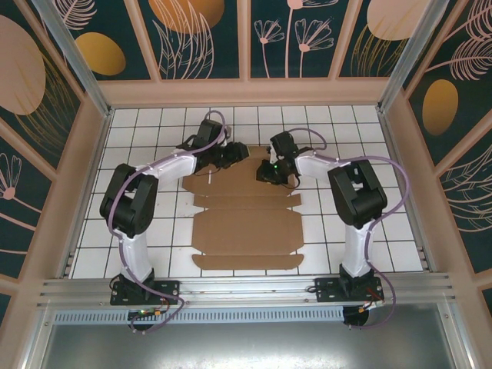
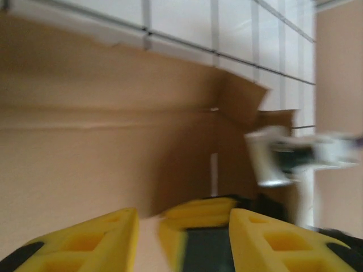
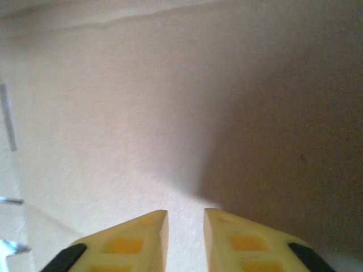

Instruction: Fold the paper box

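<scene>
At the far end of the tiled table (image 1: 154, 131) both arms crowd the far edge of the paper box (image 1: 244, 231), which lies as a mostly flat blank between the two bases, with its near flaps toward me. Left gripper (image 1: 233, 154) has its jaws spread, and I can't make out anything clamped in them. The wrist view is blurred, with a far corner flap (image 2: 241, 107) tilted up off the sheet. Right gripper (image 1: 269, 171) sits just beside it over the cardboard, its jaws parted only a sliver with nothing visible in the gap. Main risk as I see it: nothing pins the blank, so a push on that far flap could slide or rotate the whole sheet instead of bending it at the crease. Second risk: the two grippers are close enough to knock each other. Third risk: with no firm pinch, the lifted flap may spring back flat or fold off its crease line.
</scene>
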Controlling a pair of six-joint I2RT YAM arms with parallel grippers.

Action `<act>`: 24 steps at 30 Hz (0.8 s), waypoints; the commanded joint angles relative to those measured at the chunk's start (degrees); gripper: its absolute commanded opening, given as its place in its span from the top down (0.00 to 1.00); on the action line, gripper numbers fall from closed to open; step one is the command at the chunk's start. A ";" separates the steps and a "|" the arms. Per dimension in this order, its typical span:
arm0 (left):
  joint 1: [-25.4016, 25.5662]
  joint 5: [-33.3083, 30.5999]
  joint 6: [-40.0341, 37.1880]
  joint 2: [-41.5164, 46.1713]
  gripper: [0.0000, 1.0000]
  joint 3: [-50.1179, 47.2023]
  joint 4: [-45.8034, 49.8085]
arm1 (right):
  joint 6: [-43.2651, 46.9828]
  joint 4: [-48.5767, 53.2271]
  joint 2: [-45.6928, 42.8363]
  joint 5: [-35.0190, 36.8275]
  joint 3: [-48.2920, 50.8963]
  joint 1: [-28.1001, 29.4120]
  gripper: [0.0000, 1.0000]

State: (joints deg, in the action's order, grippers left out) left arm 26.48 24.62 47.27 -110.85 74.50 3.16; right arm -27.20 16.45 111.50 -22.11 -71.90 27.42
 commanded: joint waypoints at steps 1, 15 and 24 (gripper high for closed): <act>-0.91 -1.25 2.71 -2.40 0.58 -1.60 -3.99 | -3.60 -3.02 -8.25 -4.53 -0.37 -3.35 0.70; -0.93 -3.77 -0.02 -10.72 0.62 -0.72 -2.00 | 12.18 18.67 3.10 15.24 -25.77 -10.83 0.37; -0.90 -3.89 -0.07 -11.39 0.63 -1.02 -2.02 | 13.94 24.45 14.90 6.01 -35.08 -12.80 0.23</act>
State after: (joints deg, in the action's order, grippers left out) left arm 25.50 22.06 48.27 -119.48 73.49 -0.03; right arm -14.83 36.25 125.49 -13.13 -104.20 14.52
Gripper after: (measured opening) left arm 0.375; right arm 0.767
